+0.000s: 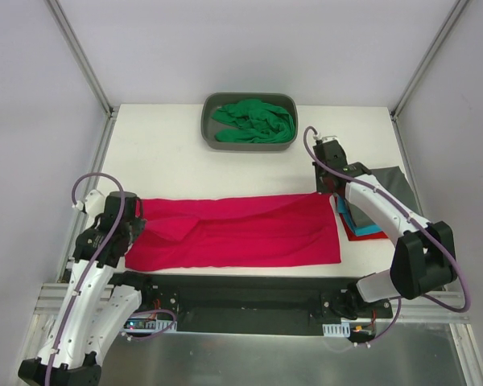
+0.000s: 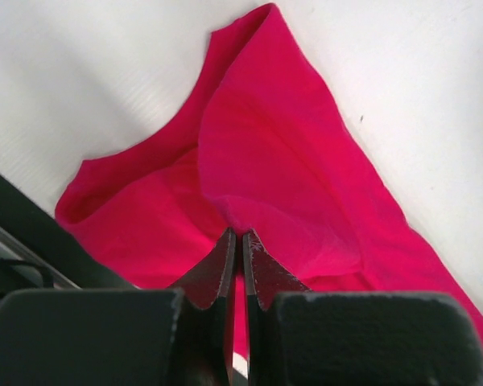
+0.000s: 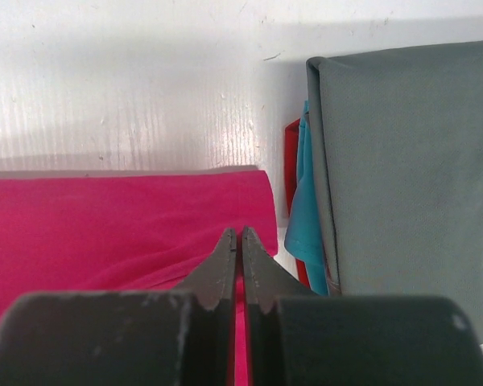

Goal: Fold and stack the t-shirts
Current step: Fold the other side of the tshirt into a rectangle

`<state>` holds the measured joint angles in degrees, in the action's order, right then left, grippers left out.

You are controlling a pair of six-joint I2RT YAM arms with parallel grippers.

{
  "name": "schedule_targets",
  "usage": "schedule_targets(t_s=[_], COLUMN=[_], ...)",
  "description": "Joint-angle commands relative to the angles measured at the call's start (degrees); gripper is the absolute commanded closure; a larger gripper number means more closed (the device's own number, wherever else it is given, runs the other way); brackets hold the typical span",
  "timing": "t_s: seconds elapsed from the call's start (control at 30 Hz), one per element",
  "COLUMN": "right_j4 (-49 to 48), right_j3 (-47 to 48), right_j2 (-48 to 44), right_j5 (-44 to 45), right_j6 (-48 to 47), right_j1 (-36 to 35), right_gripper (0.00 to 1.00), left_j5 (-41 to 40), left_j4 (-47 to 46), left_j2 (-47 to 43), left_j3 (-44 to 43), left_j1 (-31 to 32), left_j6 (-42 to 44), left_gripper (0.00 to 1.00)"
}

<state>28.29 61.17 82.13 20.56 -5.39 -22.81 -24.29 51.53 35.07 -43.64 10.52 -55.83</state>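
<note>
Left claw (image 1: 133, 213) sits clenched at the left end of the crimson-pink t-shirt (image 1: 241, 233). Right claw (image 1: 332, 195) sits clenched at its far right corner. From above, that shirt lies as 1 long band across the near part of the counter (image 1: 169, 153), with its left end doubled over. Green t-shirt (image 1: 253, 122) is bunched in the grey tub (image 1: 208, 121) at the far edge. 3 folded shirts are stacked just right of the band: dark grey t-shirt (image 1: 390, 183) on top, teal t-shirt (image 1: 369, 230) under it, red t-shirt (image 1: 356, 235) lowest.

Left wrist view: jaws pressed together and grasping crimson cloth. The creases run up into the tips, and 1 flap is folded over the layer below.

Right wrist view: jaws pressed together, tips on the crimson band near its corner. Cannot tell if cloth is pinched. The stack is just to the right, not touching the tips, with grey over teal over a red sliver.
</note>
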Motion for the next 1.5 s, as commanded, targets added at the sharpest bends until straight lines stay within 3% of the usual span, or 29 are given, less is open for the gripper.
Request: schedule_targets(t_s=[0.0, 0.73, 0.9, 0.97, 1.0, 1.03, 1.3, 1.47], right_j4=[0.71, 0.62, 1.06, 0.8, 0.89, 0.89, -3.59, -6.31], right_j3=[-0.17, -7.46, -9.48, -10.19, -10.1, -10.1, -9.49, -9.57], right_j2=[-0.83, -0.83, -0.74, -1.0, -1.18, -1.44, -6.53, -9.44], right_j5=[0.1, 1.42, -0.25, -0.34, -0.34, -0.52, -11.58, -17.65], right_j6=[0.12, 4.86, 6.88, 7.58, 7.93, 8.02, 5.83, 3.37], right_j1=[-0.22, -0.04, -0.22, -0.22, -0.22, -0.22, -4.34, -10.75], right_gripper=[0.99, 0.99, 0.9, 0.75, 0.6, 0.55, 0.36, 0.33], left_j5=[-1.63, -1.63, -1.81, -1.81, -1.72, -1.37, 0.12, -0.31], left_j4=[5.24, 9.73, 9.56, 9.29, 8.94, 8.33, -1.23, -9.41], left_j2=[-2.63, -5.36, -3.43, -2.64, -2.2, -1.85, 2.36, 10.97], left_j3=[-0.48, 7.42, 7.95, 8.13, 8.13, 8.22, 8.22, 5.5], left_j1=[0.37, 0.37, 0.37, 0.37, 0.37, 0.37, 0.37, 0.37], left_j6=[-2.18, -10.7, -11.58, -11.93, -11.84, -11.84, -10.97, -9.13], left_gripper=[1.0, 1.0, 1.0, 1.0, 1.0, 1.0, 1.0, 1.0])
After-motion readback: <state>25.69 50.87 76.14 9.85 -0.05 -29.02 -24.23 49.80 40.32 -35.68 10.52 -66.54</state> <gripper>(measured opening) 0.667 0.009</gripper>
